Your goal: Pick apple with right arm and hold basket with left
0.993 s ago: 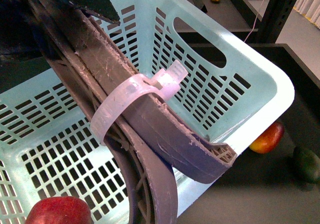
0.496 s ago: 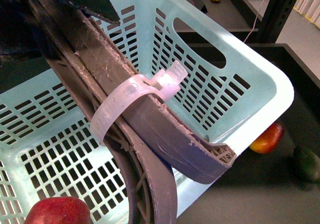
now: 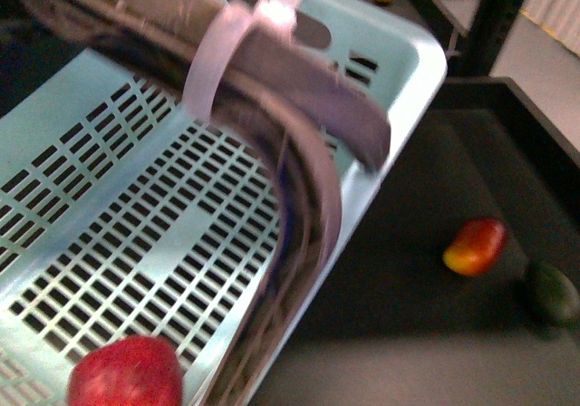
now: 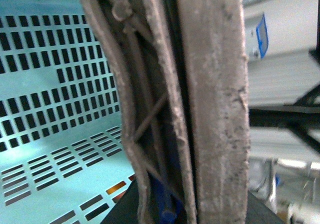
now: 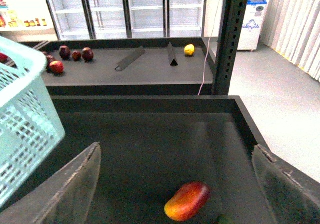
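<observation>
A round, deep red apple (image 3: pixel 122 374) is lying on the slotted floor of a large pale aqua plastic basket (image 3: pixel 408 71), which is sitting tilted in a blurred front view. The likely risks are the apple rolling across the slanted floor, or the basket slipping if any hold on it is loose. The right fingers (image 5: pixel 75 184), grey and wide apart, are holding nothing and hanging over the black table (image 5: pixel 140 134), above an oblong red-and-yellow fruit (image 5: pixel 187 201) that could be taken by mistake. The left fingers (image 4: pixel 215 109), dark, are lying close together at the basket. Whether they are pinching the wall cannot be told.
</observation>
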